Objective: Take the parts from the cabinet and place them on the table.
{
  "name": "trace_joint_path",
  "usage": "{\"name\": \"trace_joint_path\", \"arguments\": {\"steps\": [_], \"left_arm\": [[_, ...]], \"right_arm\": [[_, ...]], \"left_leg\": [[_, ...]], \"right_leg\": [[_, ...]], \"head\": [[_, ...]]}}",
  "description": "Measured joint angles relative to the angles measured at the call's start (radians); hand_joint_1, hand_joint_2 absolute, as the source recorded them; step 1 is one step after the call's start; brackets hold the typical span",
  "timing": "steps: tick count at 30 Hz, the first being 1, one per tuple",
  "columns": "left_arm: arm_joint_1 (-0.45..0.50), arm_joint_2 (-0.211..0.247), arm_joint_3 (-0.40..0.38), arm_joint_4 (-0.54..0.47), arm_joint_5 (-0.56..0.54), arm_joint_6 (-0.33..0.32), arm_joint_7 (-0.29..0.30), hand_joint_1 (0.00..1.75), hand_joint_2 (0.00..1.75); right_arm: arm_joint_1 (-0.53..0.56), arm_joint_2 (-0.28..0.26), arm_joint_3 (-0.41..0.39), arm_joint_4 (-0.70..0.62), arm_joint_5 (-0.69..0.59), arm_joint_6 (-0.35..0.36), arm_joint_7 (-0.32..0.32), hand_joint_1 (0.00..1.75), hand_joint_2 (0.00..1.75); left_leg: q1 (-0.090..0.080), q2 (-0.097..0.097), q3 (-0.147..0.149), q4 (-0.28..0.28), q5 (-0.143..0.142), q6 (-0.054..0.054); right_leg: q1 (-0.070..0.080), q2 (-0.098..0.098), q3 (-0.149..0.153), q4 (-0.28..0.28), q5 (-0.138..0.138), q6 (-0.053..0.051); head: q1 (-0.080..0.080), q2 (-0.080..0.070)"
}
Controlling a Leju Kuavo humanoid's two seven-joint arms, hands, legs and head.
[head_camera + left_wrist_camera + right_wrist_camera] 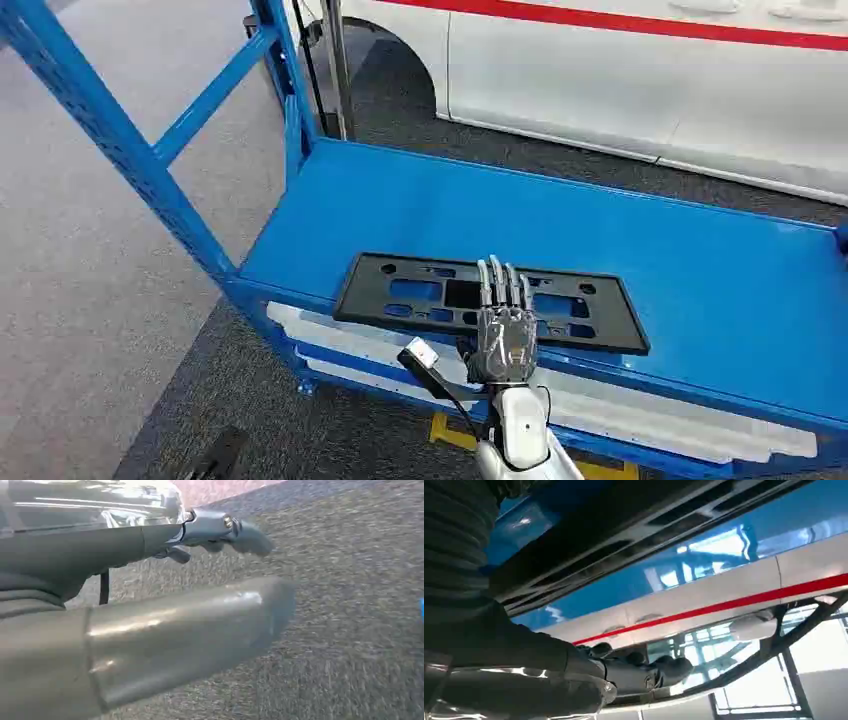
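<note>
Right hand (505, 335): fingers (497, 283) extended forward, close together, lying flat over the near middle of the black part (400, 292). Whether they press on it or hover just above cannot be told from the head view; nothing is gripped, and the thumb is not clearly visible. In the right wrist view the same hand (574, 677) shows dark fingertips stretched out, with the part (589, 550) running as a long slotted black strip beside it.

Left hand (150, 620): seen in its own wrist view over grey carpet (350, 630), thumb large in the foreground, fingers (235, 530) loosely extended, holding nothing.

Black part: flat rectangular frame with cut-out slots, resembling a number-plate holder. Lies flat on the blue table (700, 270), close to the near edge, long side parallel to that edge.

Surroundings: blue table with an angled blue upright frame (110, 130) at its left; long white strip (620, 410) along a lower level under the near edge; white vehicle with a red stripe (650, 70) behind the table; grey carpet floor (80, 300).

Task status, as judged: the part already rests on the table, so the placing of this piece looks finished or nearly so. Remaining: lift the right hand clear. The cabinet is not visible, so whether further parts wait there cannot be told.
</note>
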Motion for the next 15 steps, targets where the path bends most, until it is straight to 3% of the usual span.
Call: {"name": "trace_joint_path", "arguments": {"steps": [1,2,3,5,7,8,9,11,12,13,15], "left_arm": [[0.002,0.000,0.000,0.000,0.000,0.000,0.001,0.00,0.00],[0.002,0.000,0.000,0.000,-0.002,0.000,0.003,0.00,0.00],[0.000,0.000,0.000,0.000,-0.003,0.001,0.004,0.00,0.00],[-0.002,0.000,0.000,0.000,-0.003,0.001,0.008,0.00,0.00],[-0.001,0.001,0.000,0.000,-0.003,0.005,0.011,0.00,0.00],[0.000,0.001,0.000,0.000,-0.004,0.008,0.011,0.00,0.00],[0.000,0.001,0.000,0.000,-0.009,0.011,0.012,0.00,0.00],[0.000,0.001,0.000,0.000,-0.011,0.014,0.013,0.00,0.00],[0.001,0.001,0.000,0.000,-0.012,0.014,0.014,0.00,0.00],[0.000,0.001,0.000,0.000,-0.013,0.014,0.014,0.00,0.00],[0.001,0.002,0.000,0.000,-0.014,0.014,0.016,0.00,0.00]], "right_arm": [[-0.003,0.000,-0.003,0.005,-0.003,0.000,0.000,0.00,1.75],[-0.009,0.000,-0.008,0.009,-0.010,-0.001,0.000,0.00,1.75],[-0.016,0.000,-0.013,0.013,-0.015,-0.001,0.000,0.00,1.75],[-0.030,0.000,-0.026,0.023,-0.024,0.000,0.000,0.00,1.75],[-0.031,-0.001,-0.038,0.034,-0.037,0.000,-0.003,0.00,1.75],[-0.031,-0.001,-0.045,0.039,-0.042,0.000,-0.003,0.00,1.75],[-0.032,-0.001,-0.051,0.042,-0.047,0.000,-0.003,0.00,1.75],[-0.041,-0.001,-0.064,0.047,-0.053,0.000,-0.005,0.00,1.75],[-0.046,-0.001,-0.072,0.050,-0.053,0.000,-0.006,0.00,1.75],[-0.051,-0.001,-0.077,0.055,-0.054,0.000,-0.006,0.00,1.75],[-0.058,-0.001,-0.086,0.059,-0.055,0.000,-0.007,0.00,1.75]], "left_leg": [[0.001,-0.001,0.000,-0.002,-0.001,0.004],[0.011,0.000,0.006,-0.013,0.003,0.012],[0.011,-0.001,0.010,-0.017,0.002,0.017],[0.011,0.001,0.011,-0.017,-0.001,0.028],[0.010,0.001,0.013,-0.016,-0.005,0.031],[0.010,0.000,0.016,-0.016,-0.008,0.032],[0.010,-0.002,0.021,-0.015,-0.011,0.031],[0.010,-0.005,0.037,-0.013,-0.022,0.027],[0.010,-0.005,0.042,-0.013,-0.028,0.021],[0.003,-0.006,0.042,-0.009,-0.030,0.015],[0.004,-0.004,0.038,-0.011,-0.031,0.005]], "right_leg": [[0.000,-0.001,0.002,-0.003,-0.001,0.002],[0.001,-0.001,0.003,0.002,-0.012,0.010],[-0.001,-0.002,-0.006,0.027,-0.025,0.016],[-0.005,-0.002,-0.086,0.172,-0.095,0.022],[-0.009,-0.002,-0.171,0.311,-0.133,0.027],[-0.011,-0.002,-0.190,0.326,-0.117,0.028],[-0.013,-0.002,-0.182,0.292,-0.077,0.028],[-0.015,-0.003,-0.113,0.125,0.036,0.021],[-0.014,-0.002,-0.083,0.042,0.068,0.016],[-0.005,-0.002,-0.075,0.035,0.059,0.015],[-0.004,0.000,-0.072,0.021,0.048,0.011]], "head": [[0.000,0.000],[0.000,0.000],[0.001,0.000],[0.001,0.000],[0.001,0.000],[0.001,0.000],[0.001,0.000],[0.001,0.000],[0.001,0.000],[0.001,0.000],[0.000,0.000]]}}
